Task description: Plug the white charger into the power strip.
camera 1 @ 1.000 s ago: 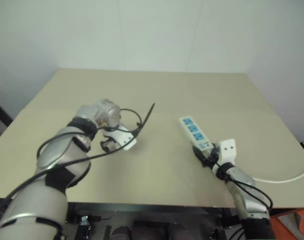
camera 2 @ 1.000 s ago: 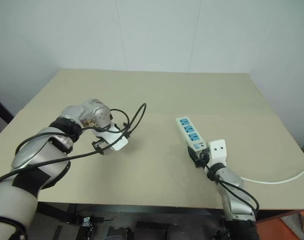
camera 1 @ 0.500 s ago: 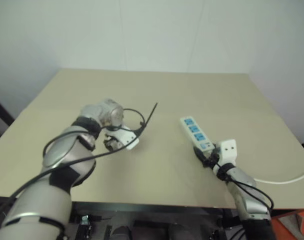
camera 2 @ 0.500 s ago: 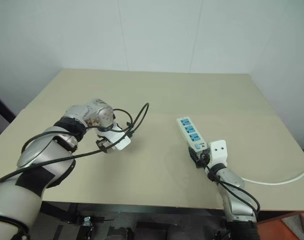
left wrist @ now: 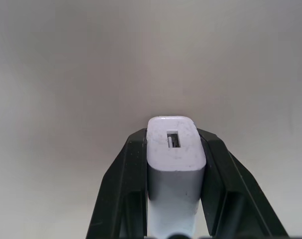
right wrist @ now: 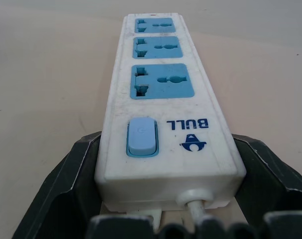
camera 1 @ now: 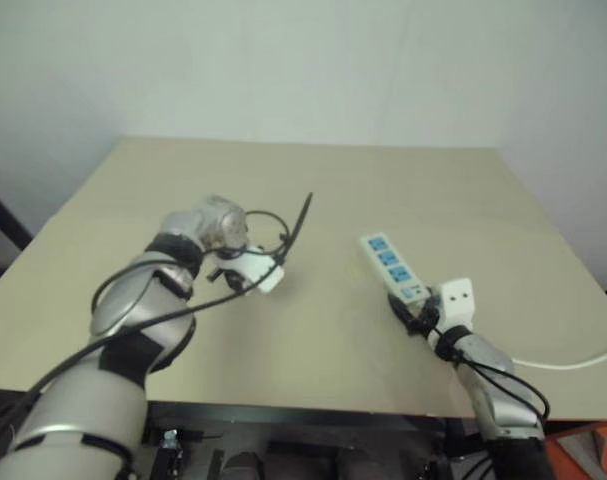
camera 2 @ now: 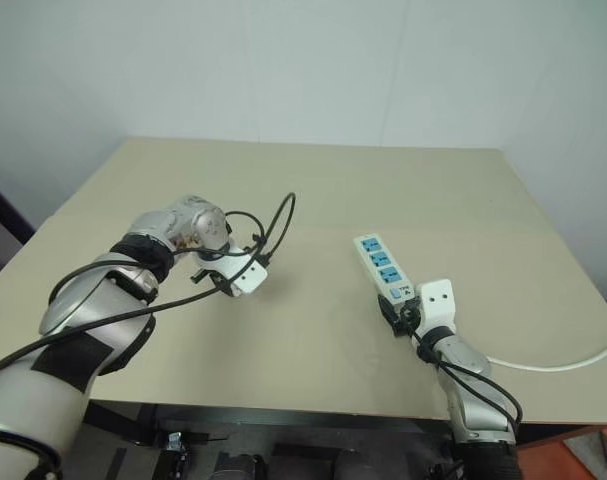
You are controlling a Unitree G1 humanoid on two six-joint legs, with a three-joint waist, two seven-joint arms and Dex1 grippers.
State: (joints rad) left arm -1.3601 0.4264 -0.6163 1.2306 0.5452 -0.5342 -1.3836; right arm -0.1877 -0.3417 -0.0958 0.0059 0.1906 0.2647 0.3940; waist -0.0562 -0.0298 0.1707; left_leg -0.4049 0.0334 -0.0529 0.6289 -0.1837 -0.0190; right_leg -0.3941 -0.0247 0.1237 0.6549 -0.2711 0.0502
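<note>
White charger (left wrist: 175, 164) is clamped btwn the left gripper (left wrist: 174, 149) fingers, USB end facing up, toward the wrist. Power strip (right wrist: 165, 99) lies right of the table's middle, cord end braced by the right gripper (right wrist: 165, 209), fingers along both sides. Step: pickup done, carry pending. Next: bring charger over, prongs down onto a blue socket.

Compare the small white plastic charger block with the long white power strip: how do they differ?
The small white plastic charger block is short with one slot in its end; the long white power strip carries three blue sockets and a switch. The charger is clamped in the left gripper, the strip in the right gripper. Both are white plastic.
</note>
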